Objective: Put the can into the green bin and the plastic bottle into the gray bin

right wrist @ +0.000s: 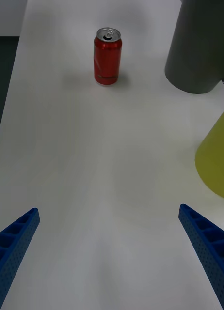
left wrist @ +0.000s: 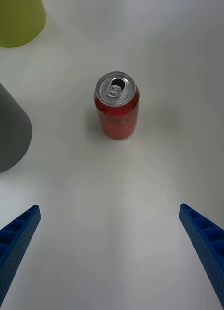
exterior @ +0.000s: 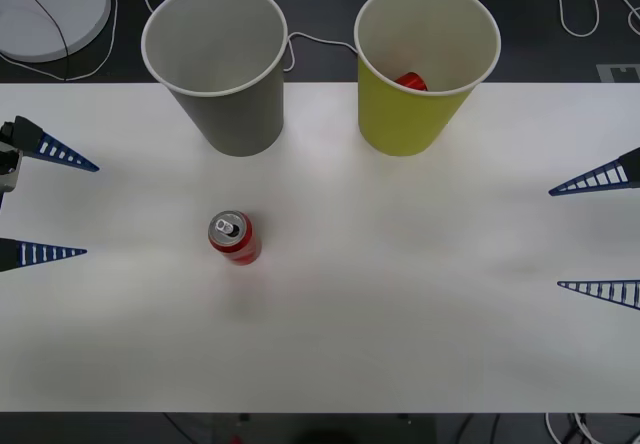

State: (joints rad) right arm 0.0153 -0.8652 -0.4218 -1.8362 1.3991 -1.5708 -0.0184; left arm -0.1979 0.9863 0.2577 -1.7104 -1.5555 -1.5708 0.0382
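A small red can (exterior: 235, 237) with a silver top stands upright on the white table (exterior: 400, 314), left of centre. It also shows in the left wrist view as the can (left wrist: 116, 105) and in the right wrist view as the can (right wrist: 108, 55). The gray bin (exterior: 222, 74) stands behind it, with the green bin (exterior: 420, 74) to its right; something red (exterior: 411, 82) lies inside the green bin. My left gripper (exterior: 92, 211) is open at the table's left edge, facing the can. My right gripper (exterior: 554, 239) is open at the right edge. The plastic bottle is out of view.
A white round disc (exterior: 50, 9) and a white cable (exterior: 320, 42) lie on the dark surface behind the table. More cable (exterior: 590, 14) curls at the back right. Bare table stretches between the can and each gripper.
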